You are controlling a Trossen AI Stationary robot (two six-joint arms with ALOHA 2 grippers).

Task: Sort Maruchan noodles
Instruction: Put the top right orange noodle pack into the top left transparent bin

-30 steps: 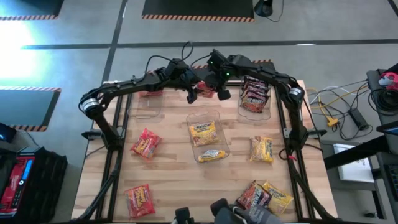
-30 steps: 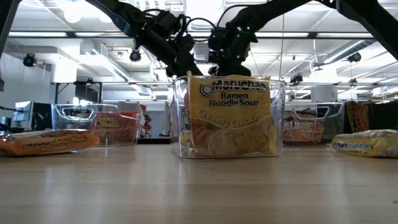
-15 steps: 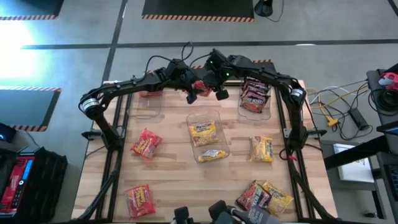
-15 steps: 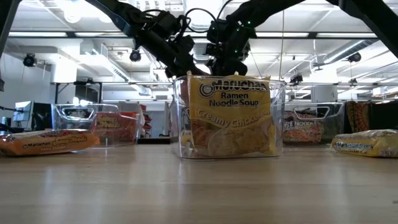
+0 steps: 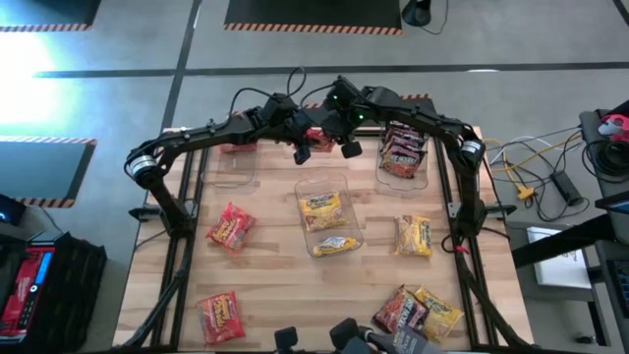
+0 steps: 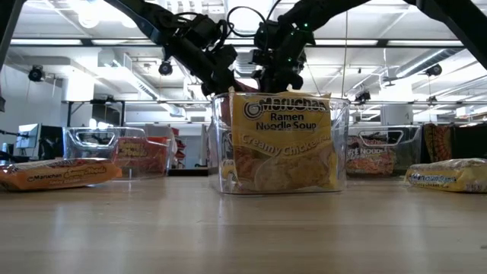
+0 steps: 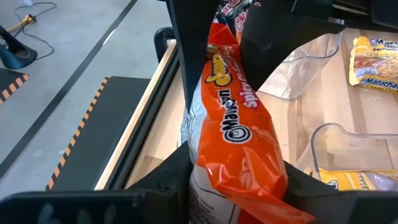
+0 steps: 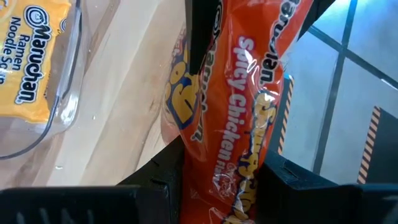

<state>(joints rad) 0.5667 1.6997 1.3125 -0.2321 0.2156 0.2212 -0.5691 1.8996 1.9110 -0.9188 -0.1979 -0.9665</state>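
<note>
- Mid-handover above the far middle of the bench [image 5: 275,285]: my right hand [image 5: 346,147] grips the crinkly red Spicy Chicken noodle packet [image 7: 239,134], and my left hand [image 5: 303,152] clamps its other end.
- Next, I judge: right lets go, left carries it to the clear plastic bin holding red packets [image 6: 114,152].

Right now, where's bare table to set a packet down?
Bare wood lies between the red packet and the middle bin, and along the near edge between the lower red packet and the packet pile. The far edge, under both grippers, is bare too.
</note>
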